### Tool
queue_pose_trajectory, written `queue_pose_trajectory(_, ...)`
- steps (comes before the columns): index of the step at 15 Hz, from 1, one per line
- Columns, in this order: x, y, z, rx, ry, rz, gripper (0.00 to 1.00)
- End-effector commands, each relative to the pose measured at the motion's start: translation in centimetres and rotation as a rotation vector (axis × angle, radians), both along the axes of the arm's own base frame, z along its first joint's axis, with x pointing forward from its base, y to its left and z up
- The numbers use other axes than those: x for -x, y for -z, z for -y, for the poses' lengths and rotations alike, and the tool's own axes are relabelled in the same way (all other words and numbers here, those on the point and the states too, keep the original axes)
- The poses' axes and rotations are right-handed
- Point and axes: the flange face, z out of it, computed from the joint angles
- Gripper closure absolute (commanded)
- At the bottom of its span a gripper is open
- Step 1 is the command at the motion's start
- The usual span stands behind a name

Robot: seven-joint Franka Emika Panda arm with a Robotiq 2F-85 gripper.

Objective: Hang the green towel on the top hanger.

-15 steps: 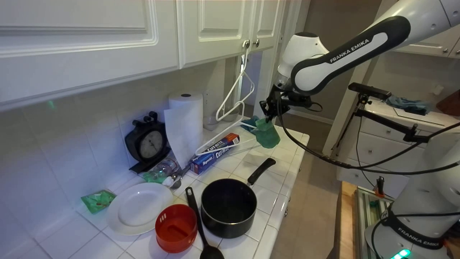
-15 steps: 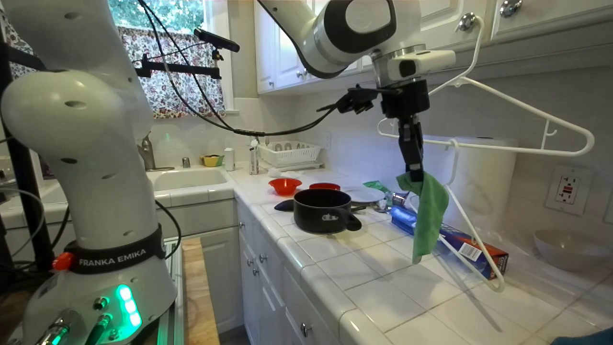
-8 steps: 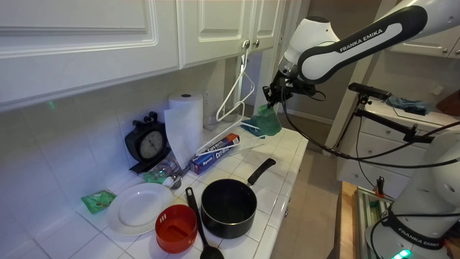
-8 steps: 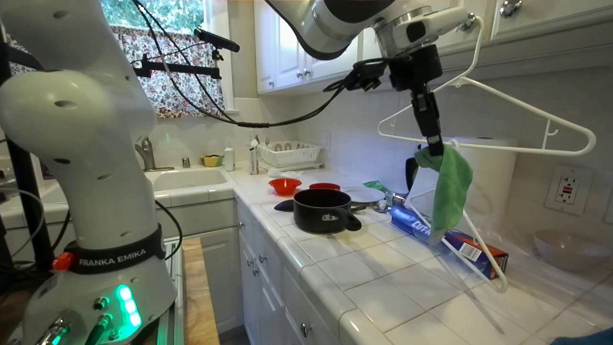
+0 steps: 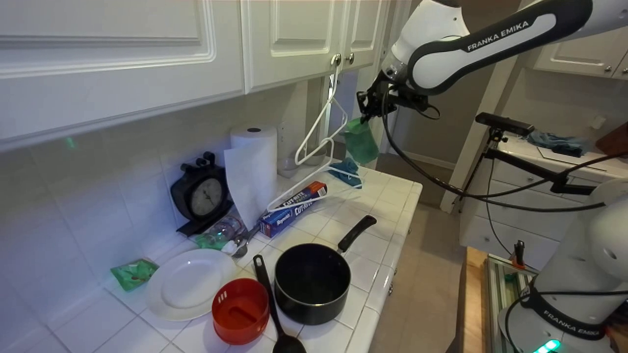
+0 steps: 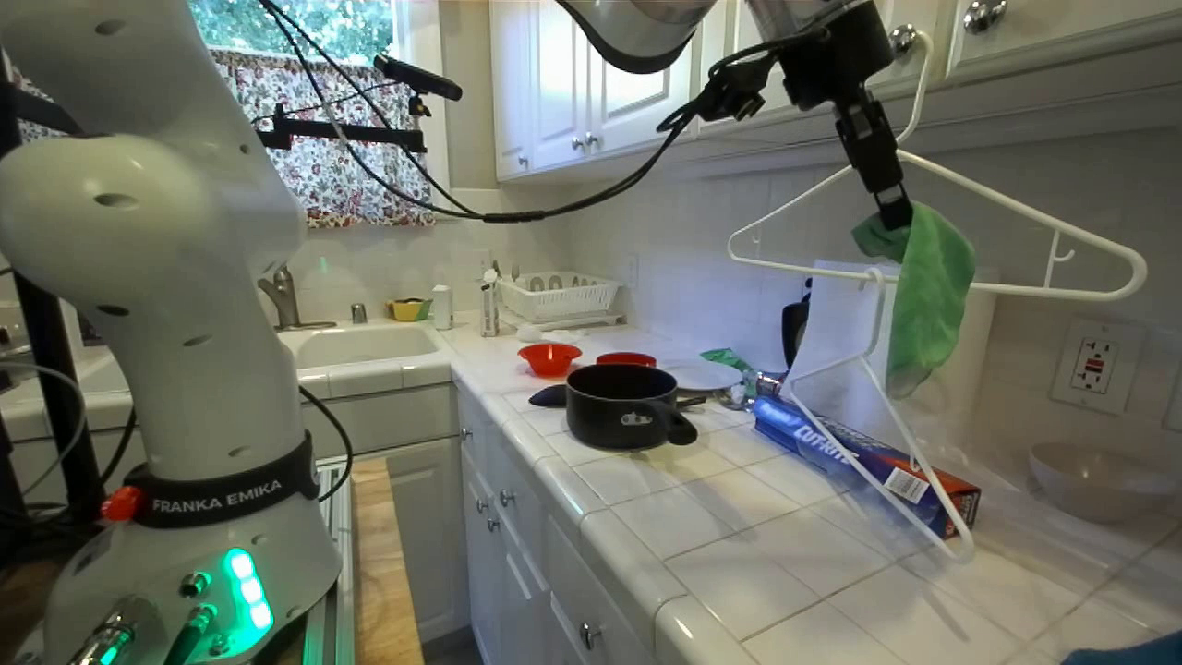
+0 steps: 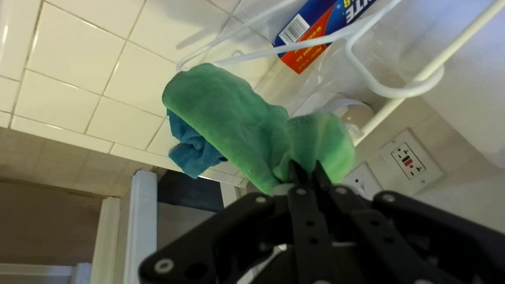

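A black two-fingered gripper [image 6: 896, 215] pinches a green cloth towel [image 6: 934, 300] dangling beneath it; near the gripper, I see the white plastic top hanger [image 6: 1043, 291].

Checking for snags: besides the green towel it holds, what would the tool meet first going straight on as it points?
Probably the tiled counter beside the box; the tool points down at a slant. Depth is unclear, though: it might catch the top hanger or the lower hanger first.
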Motion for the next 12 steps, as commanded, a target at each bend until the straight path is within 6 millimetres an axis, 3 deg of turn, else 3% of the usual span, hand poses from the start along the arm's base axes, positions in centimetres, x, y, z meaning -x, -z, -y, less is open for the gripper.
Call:
queue_pose_trajectory(1, -1.2, -1.8, 0.0, 0.021, 0.011, 0.055, 0.95)
queue_pose_trajectory(6, -3.2, -2.4, -0.7, 0.038, -0.001, 0.086, 0.95)
queue_pose_trajectory(12, -5.7, -1.2, -1.3, 0.035, 0.0, 0.094, 0.95)
